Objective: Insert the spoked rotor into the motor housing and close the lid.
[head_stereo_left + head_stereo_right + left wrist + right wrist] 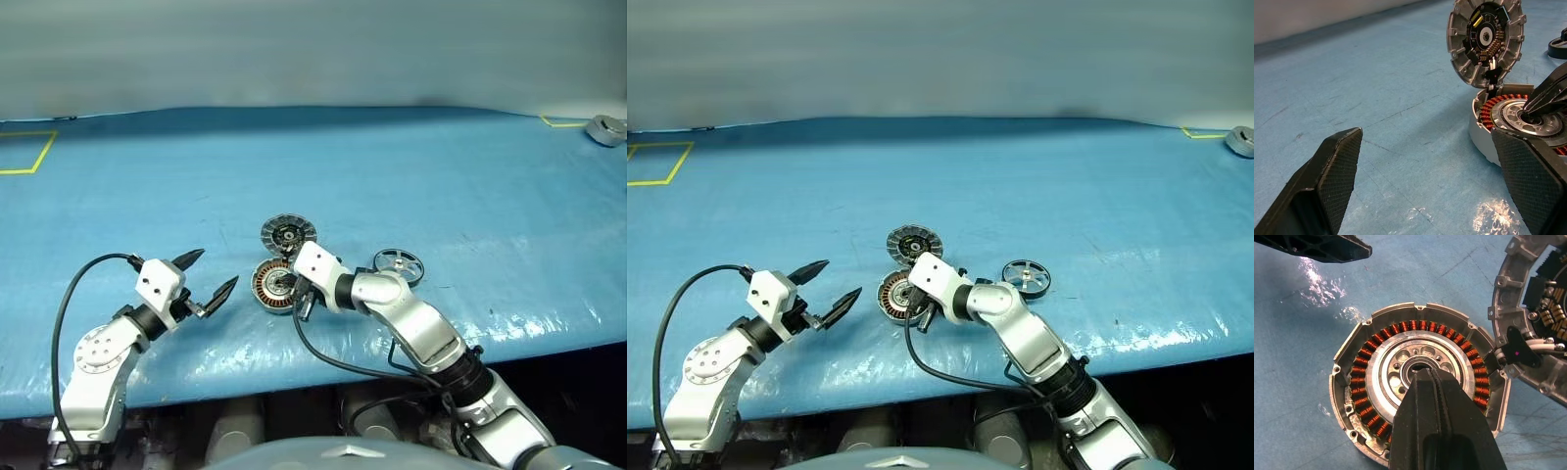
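**Rotor awaiting pickup**

The spoked rotor (pixel 399 264) lies on the blue table (pixel 441 176), at three o'clock of the motor housing (pixel 272 285); the lid (pixel 288 234) stands propped at twelve. Right gripper (pixel 1422 377) pinched together over the hub; left gripper (pixel 213 277) spread apart. The rotor is probably light and rigid: grasp a spoke or the rim.

The lid (pixel 288 233) lies behind the motor housing (pixel 273 285), the spoked rotor (pixel 399 264) right.
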You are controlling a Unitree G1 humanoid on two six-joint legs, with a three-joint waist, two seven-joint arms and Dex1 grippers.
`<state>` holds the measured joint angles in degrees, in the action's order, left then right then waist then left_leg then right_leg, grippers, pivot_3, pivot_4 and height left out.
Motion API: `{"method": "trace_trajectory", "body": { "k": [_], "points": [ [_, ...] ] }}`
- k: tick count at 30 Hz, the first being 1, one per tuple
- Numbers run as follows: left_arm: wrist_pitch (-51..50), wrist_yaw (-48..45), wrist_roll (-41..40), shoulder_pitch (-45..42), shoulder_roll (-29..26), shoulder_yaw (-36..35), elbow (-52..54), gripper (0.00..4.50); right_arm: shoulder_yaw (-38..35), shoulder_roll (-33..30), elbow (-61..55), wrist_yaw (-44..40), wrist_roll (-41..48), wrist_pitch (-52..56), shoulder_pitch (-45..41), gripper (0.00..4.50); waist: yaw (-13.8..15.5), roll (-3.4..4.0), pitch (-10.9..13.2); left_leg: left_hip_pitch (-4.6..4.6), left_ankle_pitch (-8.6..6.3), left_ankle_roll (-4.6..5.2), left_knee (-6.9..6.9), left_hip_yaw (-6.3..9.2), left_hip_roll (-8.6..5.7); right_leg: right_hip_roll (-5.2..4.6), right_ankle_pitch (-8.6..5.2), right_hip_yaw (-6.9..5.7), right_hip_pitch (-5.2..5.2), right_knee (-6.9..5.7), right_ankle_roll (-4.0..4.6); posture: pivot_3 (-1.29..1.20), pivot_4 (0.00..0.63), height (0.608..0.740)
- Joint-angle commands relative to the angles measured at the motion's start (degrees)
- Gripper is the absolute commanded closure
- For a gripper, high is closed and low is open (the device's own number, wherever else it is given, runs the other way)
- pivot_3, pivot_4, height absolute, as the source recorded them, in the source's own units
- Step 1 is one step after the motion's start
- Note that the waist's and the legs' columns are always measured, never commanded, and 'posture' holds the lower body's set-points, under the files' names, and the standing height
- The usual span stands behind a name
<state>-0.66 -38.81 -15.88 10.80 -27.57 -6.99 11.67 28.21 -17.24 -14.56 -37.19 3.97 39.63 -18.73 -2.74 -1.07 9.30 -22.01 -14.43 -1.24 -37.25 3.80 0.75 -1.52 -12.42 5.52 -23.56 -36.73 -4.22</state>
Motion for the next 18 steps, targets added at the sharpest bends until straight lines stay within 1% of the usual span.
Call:
{"method": "trace_trajectory", "body": {
  "k": [1, 4, 5, 8, 11, 12, 14, 16, 18],
  "points": [
    [1.30, -0.21, 0.09, -0.55, 0.04, 0.10, 0.51, 0.00, -3.13, 0.50, -3.97, -1.53, 4.20, 1.49, 0.84, 4.45, -0.15, -0.01, 0.03, -0.01, 0.00, 0.00, 0.01, 0.00, 0.01, 0.01, 0.00, 0.00, -0.02, 0.00, 0.00, 0.00, 0.150, 0.740],
    [1.36, -0.37, -0.19, -0.77, 0.12, 0.29, 0.31, 0.00, -7.01, 1.03, -8.11, -0.86, 7.32, 2.98, 0.78, 4.45, -0.35, 0.01, 0.07, -0.05, 0.00, 0.00, 0.06, 0.00, 0.02, 0.02, 0.00, 0.00, -0.11, -0.03, 0.01, 0.00, 0.150, 0.740],
    [1.38, -0.56, -0.37, -0.84, 0.13, 0.39, 0.28, 0.00, -8.32, -0.15, -9.66, -0.67, 7.40, 3.51, 0.57, 4.45, -0.44, 0.01, 0.07, -0.07, 0.00, 0.00, 0.07, 0.00, 0.03, 0.04, 0.00, 0.00, -0.14, -0.04, 0.01, 0.00, 0.150, 0.740],
    [1.16, -1.30, -0.91, -0.81, 0.09, 0.68, 0.36, 0.00, -9.42, -7.38, -12.97, -1.20, 4.07, 3.33, -0.04, 4.45, -0.44, 0.03, 0.09, -0.11, 0.00, 0.00, 0.07, 0.00, 0.02, 0.03, -0.01, 0.00, -0.17, -0.03, 0.01, 0.00, 0.150, 0.740],
    [1.55, -1.35, -0.60, -0.53, 0.07, 0.41, 0.14, 0.00, -11.28, -18.61, -14.89, -2.86, 0.46, 4.18, 0.03, 4.45, -0.25, 0.03, 0.11, -0.19, 0.00, 0.00, 0.04, -0.01, -0.01, -0.01, 0.00, -0.01, -0.18, 0.06, 0.00, 0.00, 0.150, 0.740],
    [1.63, -1.42, -0.54, -0.47, 0.06, 0.36, 0.08, 0.00, -12.06, -21.41, -14.95, -2.39, -0.79, 4.87, 0.10, 4.29, -0.19, 0.03, 0.12, -0.24, 0.00, 0.00, 0.03, -0.02, -0.02, -0.03, 0.00, -0.01, -0.22, 0.08, 0.00, 0.00, 0.150, 0.740],
    [1.57, -1.56, -0.56, -0.43, -0.01, 0.37, 0.11, 0.00, -12.48, -24.59, -14.71, -1.24, -2.40, 5.69, 0.08, 3.87, -0.22, 0.01, 0.13, -0.35, 0.00, 0.00, 0.03, 0.00, -0.01, -0.02, 0.01, -0.02, -0.33, 0.09, -0.01, 0.00, 0.150, 0.740],
    [1.27, -2.13, -0.68, -0.58, -0.34, 0.64, 0.14, 0.00, -14.70, -27.90, -14.59, -0.79, -3.46, 7.12, 1.16, 3.23, -0.34, 0.01, 0.13, -0.41, 0.00, 0.00, 0.05, -0.01, 0.02, 0.02, 0.01, -0.01, -0.41, 0.06, 0.00, 0.00, 0.150, 0.740],
    [0.71, -2.79, -0.78, -0.85, -0.59, 1.06, 0.17, 0.00, -16.70, -29.70, -14.74, -0.12, -4.00, 8.32, 1.91, 2.55, -0.32, 0.00, 0.13, -0.44, 0.00, 0.00, 0.07, 0.01, 0.02, 0.04, 0.00, -0.02, -0.45, 0.04, 0.00, 0.00, 0.150, 0.740]
  ]
}}
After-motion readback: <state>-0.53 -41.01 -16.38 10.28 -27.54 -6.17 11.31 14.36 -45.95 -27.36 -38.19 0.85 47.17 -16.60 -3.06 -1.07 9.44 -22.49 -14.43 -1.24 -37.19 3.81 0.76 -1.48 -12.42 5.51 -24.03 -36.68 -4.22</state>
